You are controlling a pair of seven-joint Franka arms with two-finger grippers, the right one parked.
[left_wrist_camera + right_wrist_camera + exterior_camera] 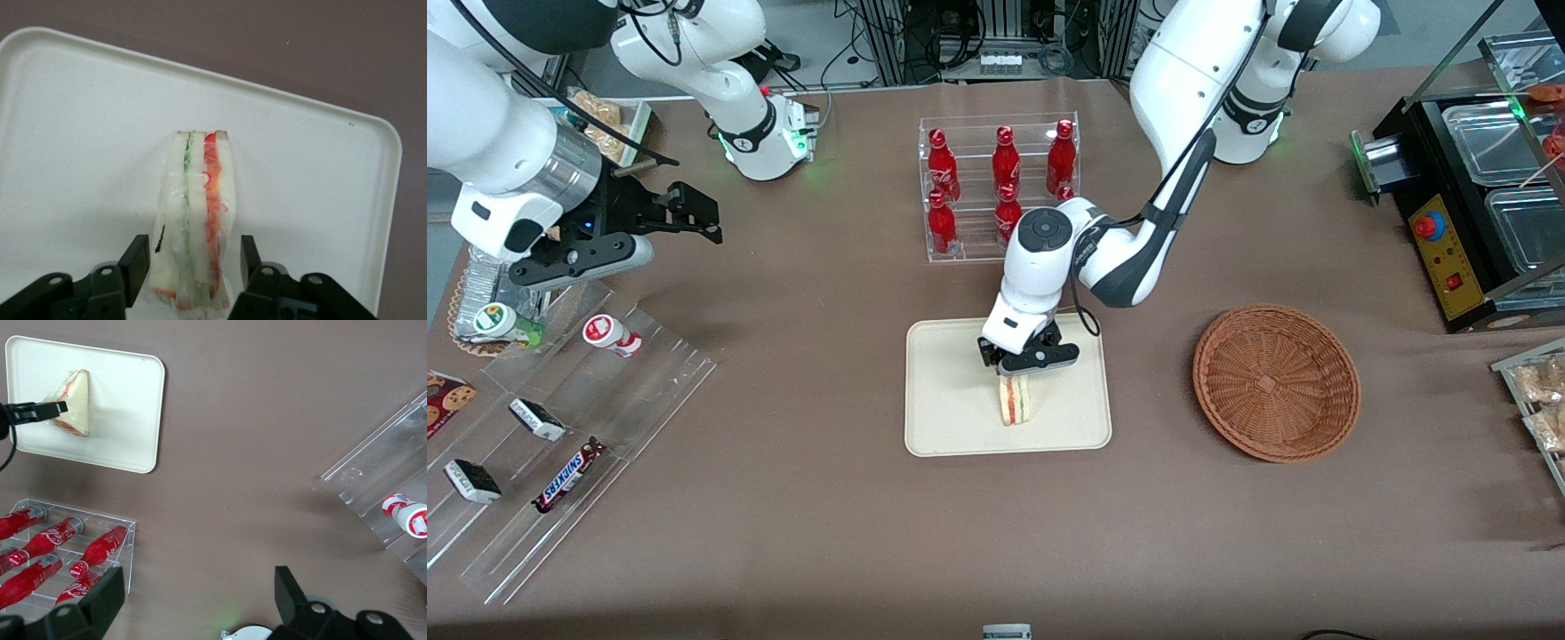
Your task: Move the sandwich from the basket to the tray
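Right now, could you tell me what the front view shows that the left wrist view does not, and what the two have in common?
Of the two, only the front view shows the empty wicker basket, lying toward the working arm's end of the table, and the clear rack of red cola bottles, farther from the camera than the tray.

Only the left wrist view shows small gaps between the sandwich and each finger, so the gripper is open.

Both show the sandwich standing on its edge on the cream tray, with the gripper around its upper end.

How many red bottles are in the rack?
6 bottles: three on the rack's upper step, three lower, one mostly hidden by the arm. Gripper over tray, around sandwich.
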